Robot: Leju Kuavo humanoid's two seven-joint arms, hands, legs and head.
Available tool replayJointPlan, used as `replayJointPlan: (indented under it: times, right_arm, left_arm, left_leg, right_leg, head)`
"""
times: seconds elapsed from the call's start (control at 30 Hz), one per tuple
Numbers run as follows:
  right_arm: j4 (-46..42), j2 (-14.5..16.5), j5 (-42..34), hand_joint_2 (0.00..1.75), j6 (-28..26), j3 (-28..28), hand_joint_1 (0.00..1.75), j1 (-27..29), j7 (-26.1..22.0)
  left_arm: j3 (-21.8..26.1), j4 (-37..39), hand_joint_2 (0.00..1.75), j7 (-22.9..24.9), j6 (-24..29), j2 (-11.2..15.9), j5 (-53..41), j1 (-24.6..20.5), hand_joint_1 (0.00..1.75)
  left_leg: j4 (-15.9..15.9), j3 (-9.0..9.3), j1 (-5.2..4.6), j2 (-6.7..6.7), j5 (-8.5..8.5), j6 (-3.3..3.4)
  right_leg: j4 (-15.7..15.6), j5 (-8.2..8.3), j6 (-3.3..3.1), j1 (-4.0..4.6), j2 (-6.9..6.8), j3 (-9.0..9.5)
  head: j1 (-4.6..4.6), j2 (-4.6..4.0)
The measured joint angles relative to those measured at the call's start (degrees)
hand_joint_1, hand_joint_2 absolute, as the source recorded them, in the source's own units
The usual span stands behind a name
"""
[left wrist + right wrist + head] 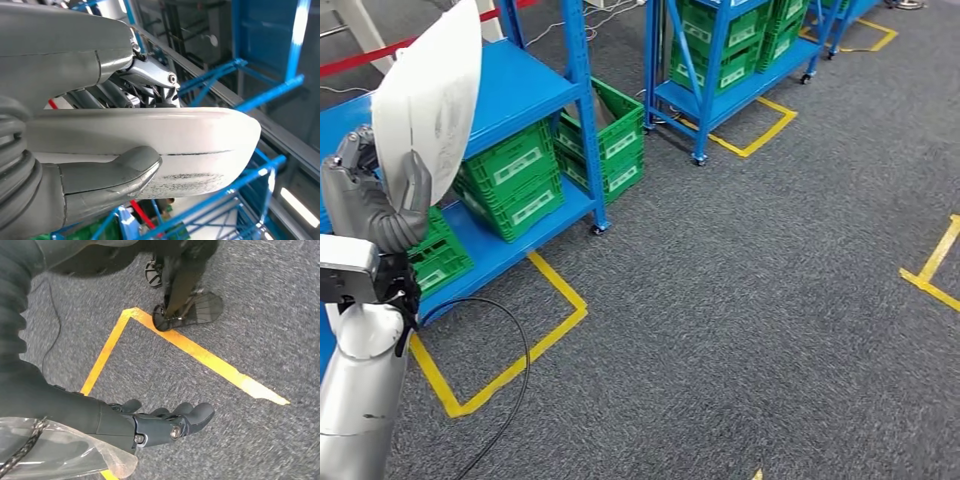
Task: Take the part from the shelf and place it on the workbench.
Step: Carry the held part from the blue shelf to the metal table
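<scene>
The left hand (376, 205) is grasping the white part (429, 95) by its lower edge, holding it upright, clear of the blue shelf (524, 85). The right hand (166, 422) is hanging released, its fingers (198, 412) spread over the carpet. Held only at one edge, the broad part could tip or slip while walking.

The part (433, 90) looks like smooth white plastic with a slight sheen, scuffed grey near one edge. The left hand (376, 195) gripping it has a matt grey, rubbery ribbed cover and bare metal links. The shelf (527, 75) is glossy blue painted metal; the crates (516, 180) are green moulded plastic. The floor (743, 300) is rough grey carpet with shiny yellow tape (509, 365).
</scene>
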Motion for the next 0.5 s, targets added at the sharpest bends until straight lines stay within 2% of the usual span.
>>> replayJointPlan:
  times: [0.03,0.1,0.13,0.17,0.23,0.27,0.3,0.33,0.37,0.4,0.43,0.47,0.5]
  right_arm:
    - [0.0,0.0,-0.2,1.75,0.0,-0.1,0.0,-0.1,0.0]
    - [0.0,0.0,-0.6,1.75,-0.1,-0.4,0.0,0.0,0.2]
    - [0.0,0.0,-0.7,1.75,-0.1,-0.5,0.0,0.0,0.4]
    - [0.0,0.0,-0.8,1.75,-0.1,-0.6,0.0,0.1,0.7]
    - [0.0,0.1,-0.6,1.75,-0.1,-0.8,0.0,0.0,1.6]
    - [0.0,0.2,-0.5,1.75,-0.1,-0.8,0.0,-0.1,2.2]
    - [0.0,0.2,-0.4,1.75,0.0,-0.8,0.0,-0.1,2.6]
    - [0.0,0.3,-0.3,1.75,0.0,-0.9,0.0,0.0,2.9]
    - [0.0,0.4,-0.3,1.75,0.0,-0.9,0.0,0.1,3.0]
    - [0.0,0.5,-0.2,1.75,0.0,-0.9,0.0,0.1,3.0]
    - [0.0,0.5,-0.2,1.75,0.0,-0.9,0.0,0.1,2.8]
    - [0.0,0.6,-0.2,1.75,0.0,-0.9,0.0,0.1,2.7]
    - [0.0,0.6,-0.2,1.75,0.0,-0.9,0.0,0.0,2.6]
  left_arm:
    - [-0.1,0.2,1.75,0.0,0.0,0.0,0.0,-0.3,1.75]
    - [-0.4,0.7,1.75,0.0,-0.2,-0.3,0.1,-0.9,1.75]
    - [-0.7,0.9,1.75,0.1,-0.2,-0.5,0.1,-1.1,1.75]
    - [-0.9,1.1,1.75,0.1,-0.3,-0.7,0.2,-1.3,1.75]
    - [-1.1,1.4,1.75,0.1,-0.3,-0.8,0.2,-1.5,1.75]
    - [-1.1,1.6,1.75,0.1,-0.3,-0.8,0.3,-1.4,1.75]
    - [-1.2,1.8,1.75,0.1,-0.3,-0.8,0.4,-1.2,1.75]
    - [-1.2,1.9,1.75,0.1,-0.3,-0.8,0.6,-1.0,1.75]
    - [-1.2,2.0,1.75,0.1,-0.4,-0.7,0.8,-0.8,1.75]
    - [-1.2,2.0,1.75,0.1,-0.6,-0.7,1.0,-0.8,1.75]
    - [-1.2,2.0,1.75,0.2,-0.8,-0.6,1.2,-0.8,1.75]
    - [-1.2,2.1,1.75,0.1,-1.0,-0.5,1.3,-0.8,1.75]
    - [-1.2,2.1,1.75,0.1,-1.0,-0.5,1.3,-0.8,1.75]
  left_leg:
    - [0.1,-0.07,-0.17,0.52,-0.05,-0.3]
    - [0.2,-0.08,-0.14,1.39,-0.18,-0.89]
    - [0.6,-0.13,0.0,0.87,-0.64,-1.16]
    - [1.9,-0.51,0.16,-0.24,-1.63,-1.39]
    - [7.9,-2.89,0.34,-3.26,-5.1,-1.62]
    - [11.8,-4.61,0.34,-4.1,-6.82,-1.64]
    - [15.0,-6.07,0.33,-4.52,-7.84,-1.63]
    - [16.4,-6.8,0.31,-4.71,-7.78,-1.56]
    - [15.7,-6.59,0.3,-4.86,-6.64,-1.42]
    - [13.0,-5.45,0.29,-5.24,-4.64,-1.22]
    - [9.2,-3.88,0.32,-6.29,-2.51,-0.95]
    - [5.7,-2.35,0.39,-7.47,-0.93,-0.73]
    - [3.1,-1.24,0.41,-8.45,-0.11,-0.6]
  right_leg:
    - [-1.2,0.09,-0.36,0.17,-0.26,0.59]
    - [-1.4,0.27,-1.21,0.23,0.81,0.51]
    - [-1.5,0.42,-1.58,0.17,1.41,0.5]
    - [-1.6,0.57,-1.95,0.08,1.96,0.54]
    - [-1.7,0.75,-2.44,0.0,3.17,0.58]
    - [-1.7,0.77,-2.57,0.06,3.86,0.58]
    - [-1.7,0.79,-2.63,0.13,4.61,0.58]
    - [-1.6,0.8,-2.64,0.2,5.36,0.59]
    - [-1.6,0.8,-2.64,0.24,6.11,0.61]
    - [-1.5,0.79,-2.62,0.26,6.84,0.64]
    - [-1.3,0.77,-2.58,0.22,7.52,0.62]
    - [-1.1,0.75,-2.45,0.24,8.19,0.49]
    - [-1.0,0.79,-2.23,0.2,8.81,0.23]
  head:
    - [-0.05,-0.01]
    - [-0.19,0.0]
    - [-0.19,0.01]
    - [-0.24,0.01]
    - [-0.38,0.0]
    - [-0.43,-0.01]
    - [-0.45,0.0]
    - [-0.45,0.0]
    - [-0.45,0.0]
    - [-0.46,0.0]
    - [-0.45,0.0]
    - [-0.43,0.0]
    - [-0.43,-0.01]
